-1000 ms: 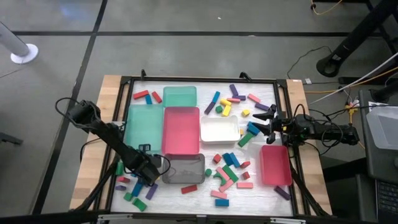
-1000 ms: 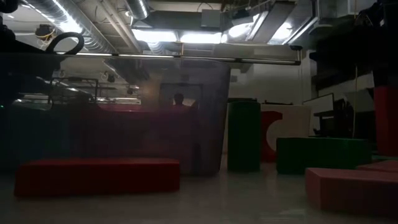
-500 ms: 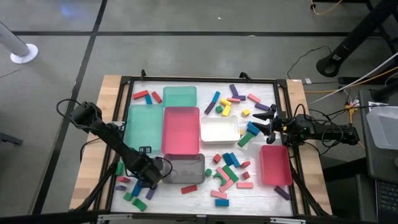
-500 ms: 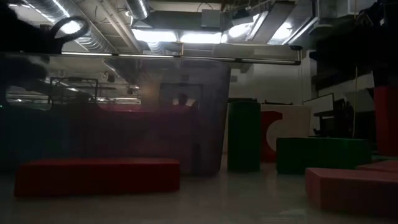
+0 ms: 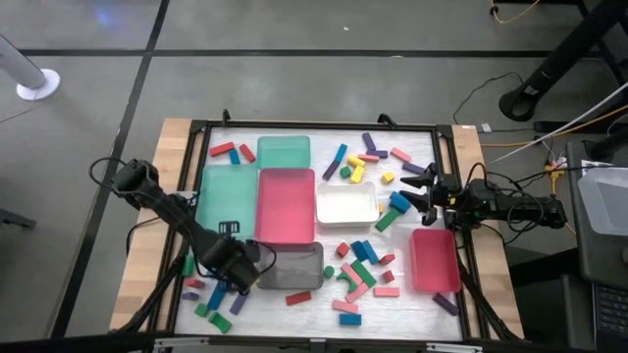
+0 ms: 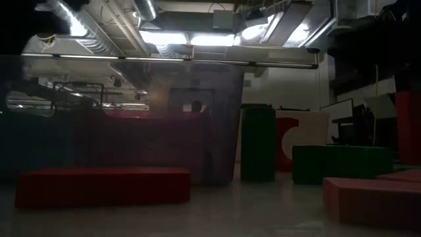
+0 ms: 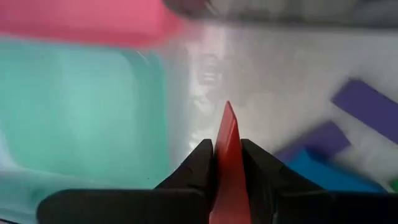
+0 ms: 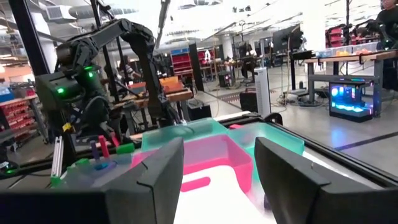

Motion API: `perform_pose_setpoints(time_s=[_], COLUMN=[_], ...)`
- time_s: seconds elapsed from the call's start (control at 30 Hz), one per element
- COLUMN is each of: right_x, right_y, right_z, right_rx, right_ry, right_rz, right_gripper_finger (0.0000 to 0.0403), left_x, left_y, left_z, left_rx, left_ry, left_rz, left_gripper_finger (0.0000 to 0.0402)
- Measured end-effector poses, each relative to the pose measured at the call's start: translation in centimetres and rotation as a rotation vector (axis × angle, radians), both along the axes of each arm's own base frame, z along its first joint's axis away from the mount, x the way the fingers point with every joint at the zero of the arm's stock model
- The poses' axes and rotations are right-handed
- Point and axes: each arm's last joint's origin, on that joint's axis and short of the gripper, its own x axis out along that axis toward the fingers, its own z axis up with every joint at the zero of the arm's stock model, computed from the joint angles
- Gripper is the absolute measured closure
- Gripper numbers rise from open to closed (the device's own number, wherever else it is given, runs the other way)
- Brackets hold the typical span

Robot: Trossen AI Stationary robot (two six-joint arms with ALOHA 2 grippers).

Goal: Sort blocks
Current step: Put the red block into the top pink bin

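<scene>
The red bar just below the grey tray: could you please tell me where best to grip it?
Take the red bar at its middle, across its narrow width, from straight above. It lies flat and alone, long sides clear of the grey tray. The left claw is shut on a red block.

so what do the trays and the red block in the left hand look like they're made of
Trays, e.g. the green tray and red tray: probably thin plastic, semi-gloss, going by the even colour, rounded corners and slightly see-through walls. The red block, pinched in the left hand: smooth and solid-coloured with crisp edges, so painted wood or hard plastic; the look leaves that open.
</scene>
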Motion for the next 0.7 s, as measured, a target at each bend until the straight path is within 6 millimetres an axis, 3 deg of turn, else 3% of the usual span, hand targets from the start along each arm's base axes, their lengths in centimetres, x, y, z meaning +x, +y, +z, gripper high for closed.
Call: perform_pose_setpoints(time_s=[0.37, 0.7], right_x=[-0.1, -0.4], right_y=[-0.2, -1.0], right_z=[0.2, 0.3], right_rx=[0.012, 0.064], right_ry=[-0.02, -0.039], right_rz=[-0.068, -0.371], right_gripper_finger=[0.0205, 0.0205], left_x=[3.0, 6.8], left_y=[4.6, 9.3], left_z=[1.2, -0.1], left_rx=[0.377, 0.34], left_ry=[-0.131, -0.252], left_rz=[-0.148, -0.095], left_gripper_finger=[0.0353, 0.0343])
